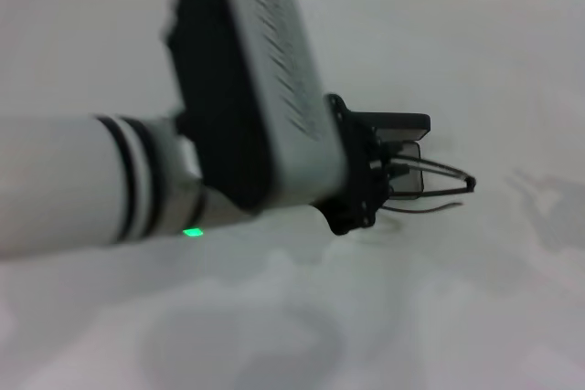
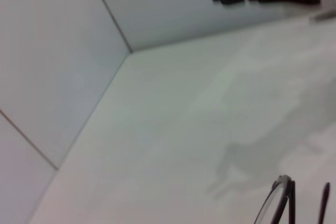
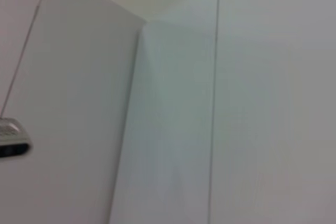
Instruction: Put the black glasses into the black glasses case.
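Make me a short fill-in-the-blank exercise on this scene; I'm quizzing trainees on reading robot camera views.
1. In the head view, the arm reaching across the white table is the robot's ___ arm.
2. The black glasses show just past the left gripper, and their wire frame is coloured ___.
3. The right wrist view shows mostly bare, pale ___.
4. The light glowing on the arm's underside is ___.

Missing words: left; black; walls; green
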`<action>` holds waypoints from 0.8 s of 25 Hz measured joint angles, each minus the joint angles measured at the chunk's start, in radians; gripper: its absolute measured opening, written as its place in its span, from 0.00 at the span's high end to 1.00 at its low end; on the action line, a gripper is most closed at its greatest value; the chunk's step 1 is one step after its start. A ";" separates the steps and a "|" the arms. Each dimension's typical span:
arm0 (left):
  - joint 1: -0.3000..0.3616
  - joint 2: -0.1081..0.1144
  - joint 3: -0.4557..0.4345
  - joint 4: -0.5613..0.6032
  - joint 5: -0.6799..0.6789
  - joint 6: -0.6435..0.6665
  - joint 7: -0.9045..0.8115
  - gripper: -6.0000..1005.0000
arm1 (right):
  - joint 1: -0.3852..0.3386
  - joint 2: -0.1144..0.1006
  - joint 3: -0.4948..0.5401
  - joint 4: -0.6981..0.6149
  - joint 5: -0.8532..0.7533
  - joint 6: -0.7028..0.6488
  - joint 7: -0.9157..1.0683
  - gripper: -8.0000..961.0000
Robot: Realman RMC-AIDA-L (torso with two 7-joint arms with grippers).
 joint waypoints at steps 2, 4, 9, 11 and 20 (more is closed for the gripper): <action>0.005 -0.001 0.115 0.023 0.187 -0.051 -0.094 0.87 | -0.007 -0.004 0.017 0.009 -0.002 0.000 -0.003 0.90; 0.014 -0.001 0.221 0.018 0.353 -0.117 -0.170 0.87 | -0.011 -0.006 0.030 0.009 -0.004 0.000 -0.004 0.90; 0.072 0.001 0.274 0.004 0.452 -0.278 -0.199 0.87 | -0.007 -0.010 0.035 0.020 -0.004 0.005 -0.006 0.90; 0.079 0.001 0.281 -0.019 0.449 -0.327 -0.186 0.87 | -0.009 -0.012 0.036 0.023 -0.002 0.008 -0.006 0.90; 0.024 -0.003 0.276 -0.158 0.439 -0.384 -0.178 0.86 | -0.010 -0.012 0.037 0.024 0.000 0.031 -0.006 0.90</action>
